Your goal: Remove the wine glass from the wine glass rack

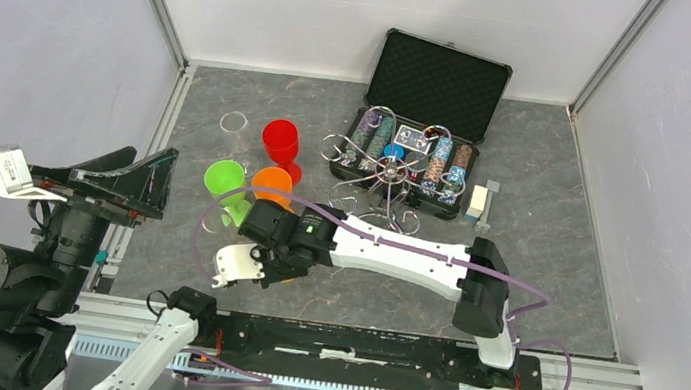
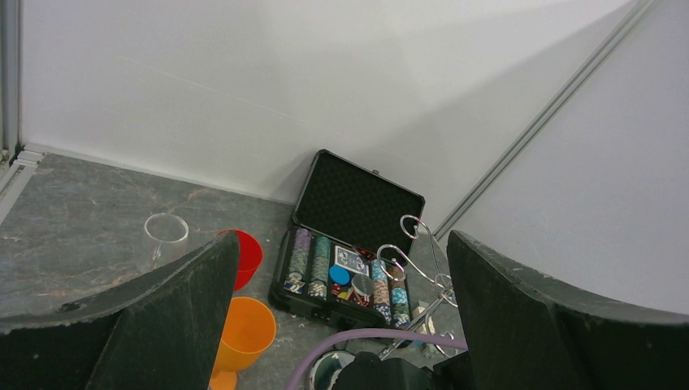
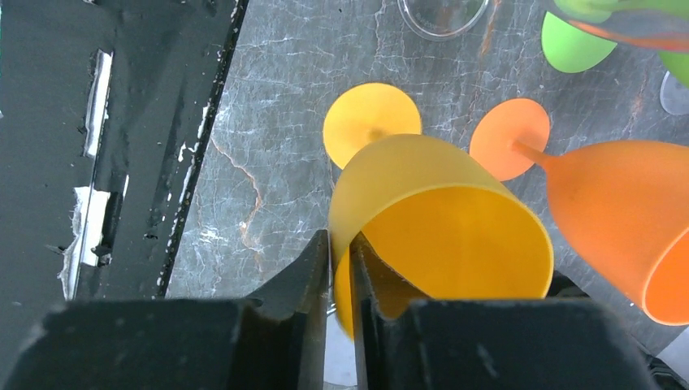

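Note:
The chrome wine glass rack (image 1: 390,175) stands in front of the black case; no glass hangs on its looping arms, and it also shows in the left wrist view (image 2: 422,252). My right gripper (image 3: 341,244) is shut on the rim of a yellow wine glass (image 3: 439,219), one finger inside the bowl and one outside. The glass is tilted, its round foot close to the table. In the top view the right gripper (image 1: 262,224) sits left of the rack, beside the coloured glasses, and hides the yellow glass. My left gripper (image 1: 136,183) is open and empty, raised at the far left.
An orange glass (image 3: 626,211), a green glass (image 1: 223,179) and a red glass (image 1: 280,140) stand close together left of the rack. A clear glass (image 1: 233,121) is behind them. The open black case (image 1: 430,95) holds poker chips. A small block (image 1: 479,202) lies to its right.

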